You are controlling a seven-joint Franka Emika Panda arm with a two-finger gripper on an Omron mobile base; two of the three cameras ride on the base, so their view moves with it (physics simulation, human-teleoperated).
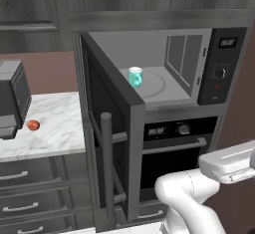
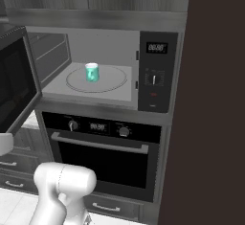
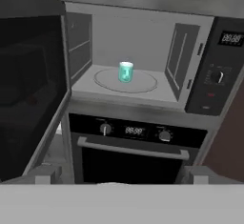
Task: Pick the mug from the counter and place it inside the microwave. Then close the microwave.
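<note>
The microwave (image 2: 95,71) display and oven (image 2: 103,159) display show digits, too blurred to read.

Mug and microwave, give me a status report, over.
Gripper open, empty, backed off facing the microwave. Mug upright on the turntable inside. Door wide open, not yet closed; nothing blocking its swing that I can see.

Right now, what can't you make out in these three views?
- Mug handle: too small and blurred in the right base and hand views to tell which way it points.
- End effector: hand view shows just its two tips, wide apart.
- Microwave display digits: unreadable, too small.
- Counter: its left end is cut by the left base view's edge, and the coffee machine covers part.
</note>
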